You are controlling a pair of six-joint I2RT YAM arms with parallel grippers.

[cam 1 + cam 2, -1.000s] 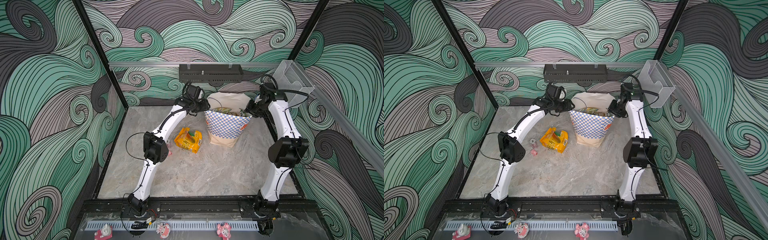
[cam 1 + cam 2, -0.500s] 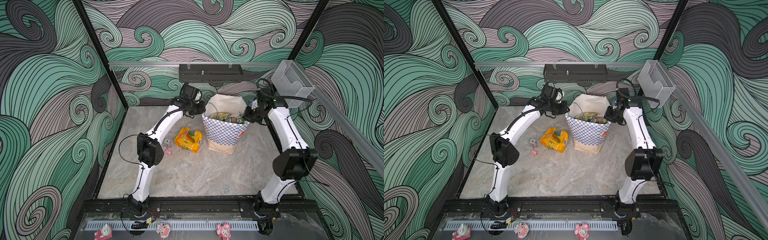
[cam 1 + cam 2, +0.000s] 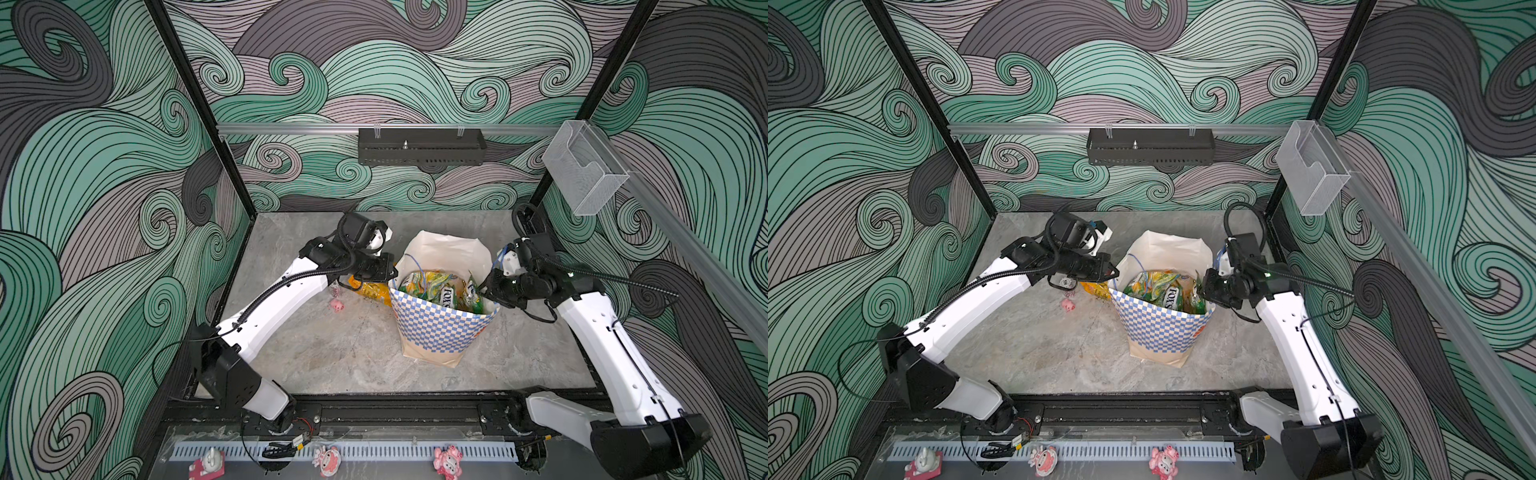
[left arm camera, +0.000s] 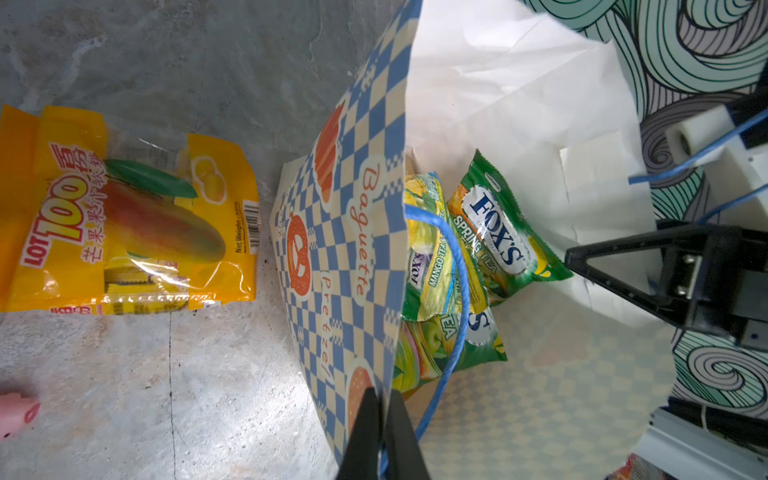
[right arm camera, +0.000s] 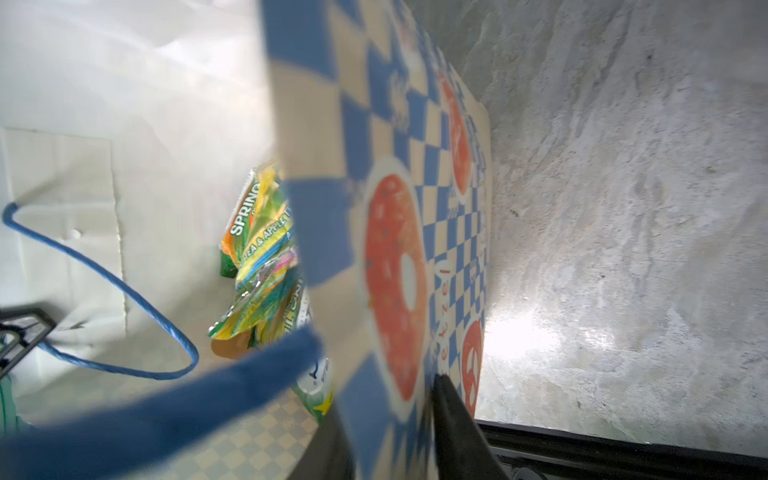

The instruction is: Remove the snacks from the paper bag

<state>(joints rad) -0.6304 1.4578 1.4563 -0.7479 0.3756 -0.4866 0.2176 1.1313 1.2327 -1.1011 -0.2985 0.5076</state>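
The paper bag (image 3: pixel 440 332) (image 3: pixel 1158 332) stands mid-table with its mouth wide open. Green-yellow FOX'S snacks (image 3: pixel 436 286) (image 4: pixel 494 232) (image 5: pixel 262 257) lie inside it. An orange-yellow snack packet (image 4: pixel 124 216) (image 3: pixel 368 289) lies flat on the table just left of the bag. My left gripper (image 3: pixel 388 270) (image 4: pixel 382 392) is shut on the bag's left rim, with a blue cord handle (image 4: pixel 457 266) beside it. My right gripper (image 3: pixel 484 289) (image 5: pixel 386 403) straddles the right rim, its fingers apart and the checked wall (image 5: pixel 395 124) loose between them.
A tiny pink pig figurine (image 3: pixel 337 306) (image 4: pixel 12 411) sits left of the orange packet. A black tray (image 3: pixel 419 145) hangs on the back wall and a clear box (image 3: pixel 582 170) on the right rail. Cartoon toys (image 3: pixel 326 461) line the front edge.
The bag has come toward the front of the table with both grippers at its rim, and now hides part of the orange packet. Both elbows have swung outward and toward the front. The bag's mouth has spread wider.
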